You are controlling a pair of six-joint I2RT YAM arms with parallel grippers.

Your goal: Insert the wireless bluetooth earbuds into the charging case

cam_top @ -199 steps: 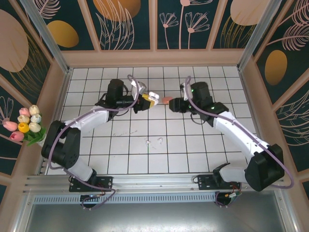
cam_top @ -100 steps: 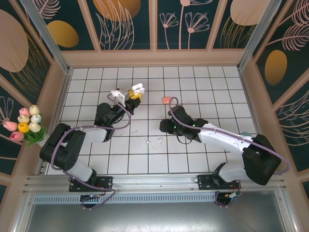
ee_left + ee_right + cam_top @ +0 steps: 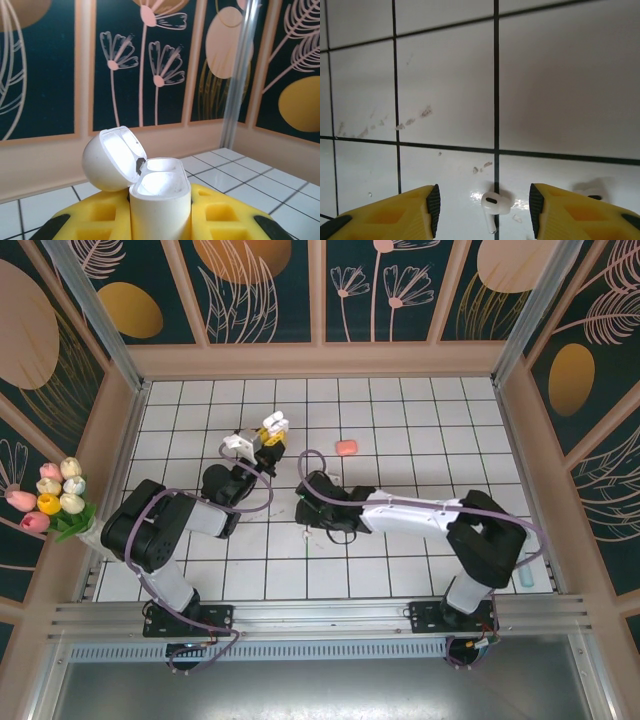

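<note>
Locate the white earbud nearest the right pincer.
In the right wrist view, the white earbud lies on a black grout line, between the right pincer's open fingers.

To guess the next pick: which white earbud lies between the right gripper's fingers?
The earbud on the black tile line; the other earbud lies outside, beyond one finger.

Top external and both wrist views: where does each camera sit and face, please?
Top external: overhead behind the bases, looking down on the white tiled table; both arms show.
Left wrist: faces the floral wall; left gripper holds the open white charging case.
Right wrist: looks down; open right gripper straddles a white earbud.
Shared: that case, top and left wrist.
</note>
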